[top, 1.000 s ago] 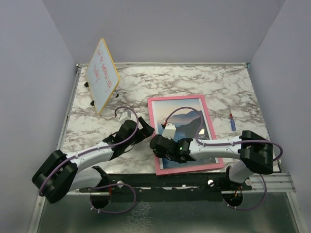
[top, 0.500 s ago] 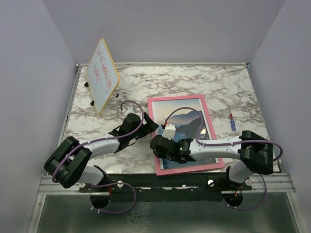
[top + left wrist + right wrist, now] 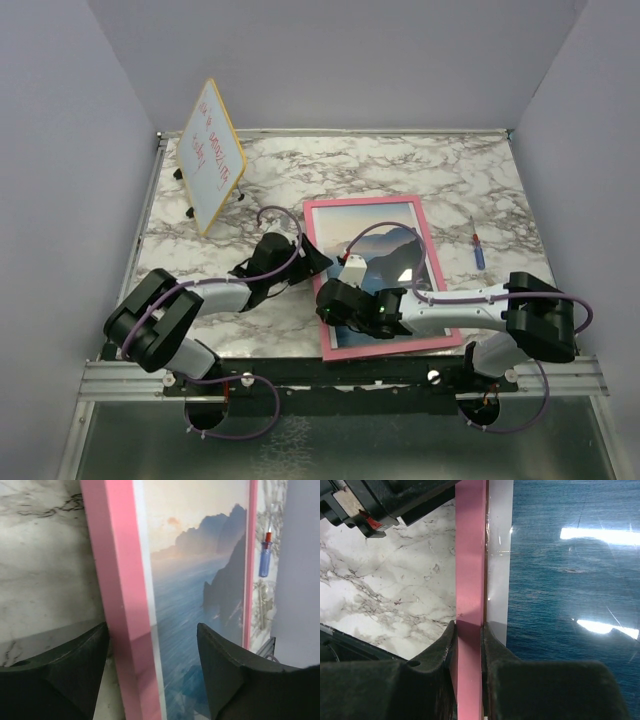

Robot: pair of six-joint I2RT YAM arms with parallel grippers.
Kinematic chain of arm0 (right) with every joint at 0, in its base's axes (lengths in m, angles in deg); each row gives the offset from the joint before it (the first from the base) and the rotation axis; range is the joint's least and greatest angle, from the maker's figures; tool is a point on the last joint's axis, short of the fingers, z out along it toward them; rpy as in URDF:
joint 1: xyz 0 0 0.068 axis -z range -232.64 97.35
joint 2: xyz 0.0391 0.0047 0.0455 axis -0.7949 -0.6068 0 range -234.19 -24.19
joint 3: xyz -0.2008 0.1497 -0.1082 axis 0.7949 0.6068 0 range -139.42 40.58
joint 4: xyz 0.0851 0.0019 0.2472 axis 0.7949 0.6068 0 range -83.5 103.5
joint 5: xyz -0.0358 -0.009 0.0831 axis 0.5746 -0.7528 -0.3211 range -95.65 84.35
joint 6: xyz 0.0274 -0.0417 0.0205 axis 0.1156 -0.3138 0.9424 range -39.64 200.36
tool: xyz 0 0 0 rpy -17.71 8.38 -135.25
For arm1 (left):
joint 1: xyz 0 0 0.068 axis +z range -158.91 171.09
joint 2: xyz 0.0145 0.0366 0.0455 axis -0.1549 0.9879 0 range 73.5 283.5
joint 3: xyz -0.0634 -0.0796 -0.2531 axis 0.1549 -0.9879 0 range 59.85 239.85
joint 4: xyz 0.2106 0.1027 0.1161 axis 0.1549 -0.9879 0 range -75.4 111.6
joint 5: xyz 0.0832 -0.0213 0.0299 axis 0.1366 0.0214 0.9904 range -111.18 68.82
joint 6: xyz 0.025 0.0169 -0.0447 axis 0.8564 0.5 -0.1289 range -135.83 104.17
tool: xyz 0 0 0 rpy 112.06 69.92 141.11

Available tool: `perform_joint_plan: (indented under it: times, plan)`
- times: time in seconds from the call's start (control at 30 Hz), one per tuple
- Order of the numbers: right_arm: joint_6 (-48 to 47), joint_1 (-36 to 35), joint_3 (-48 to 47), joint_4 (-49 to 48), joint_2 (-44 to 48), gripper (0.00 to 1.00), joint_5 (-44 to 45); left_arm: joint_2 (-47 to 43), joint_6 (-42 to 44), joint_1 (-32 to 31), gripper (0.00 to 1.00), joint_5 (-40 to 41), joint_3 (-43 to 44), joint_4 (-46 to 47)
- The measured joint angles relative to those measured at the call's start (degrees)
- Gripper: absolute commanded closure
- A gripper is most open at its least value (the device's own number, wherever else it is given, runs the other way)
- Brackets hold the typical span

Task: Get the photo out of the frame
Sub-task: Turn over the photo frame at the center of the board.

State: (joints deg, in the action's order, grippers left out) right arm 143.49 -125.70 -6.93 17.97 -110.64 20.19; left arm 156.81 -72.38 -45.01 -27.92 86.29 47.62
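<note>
Right gripper clamped tight on the frame at its pink left edge; left gripper gaped wide, straddling that same edge (nothing held). The frame lay on the marble table, photo inside, face up.

The right arm is covering the near part of the photo and part of the left edge of the frame, both wrist views are cropping the frame, and the red writing on the whiteboard is showing too small to read.
</note>
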Motion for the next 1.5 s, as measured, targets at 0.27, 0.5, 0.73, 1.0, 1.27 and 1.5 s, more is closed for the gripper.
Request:
perform_joint_plan:
  times: [0.27, 0.5, 0.73, 1.0, 1.27, 1.5]
  plan:
    - [0.0, 0.02, -0.02, 0.24, -0.02, 0.99, -0.02, 1.27, -0.63, 0.42, 0.44, -3.32, -1.31, 5.11]
    - [-0.24, 0.02, 0.81, -0.17, 1.03, 0.99, -0.24, 1.51, -0.66, 0.9, 0.63, -3.93, -2.54, 5.62]
    - [-0.66, 0.0, -0.07, 1.49, 0.98, 0.94, -0.5, 1.49, -1.57, 0.9, 0.79, -3.96, -2.89, 5.68]
    - [-2.99, 0.02, -6.64, 8.17, -1.97, 0.67, -1.27, 1.49, -1.49, 1.29, 0.98, -5.46, -2.86, 7.08]
    - [-1.66, 0.0, -14.64, 16.59, -5.73, 0.68, -1.2, -0.61, -2.27, 1.53, 1.0, -4.94, -3.08, 5.92]
    - [-2.12, -0.15, -17.62, 18.6, -7.3, 0.61, -2.08, -4.48, -2.51, 1.49, 1.0, -3.17, -3.43, 1.95]
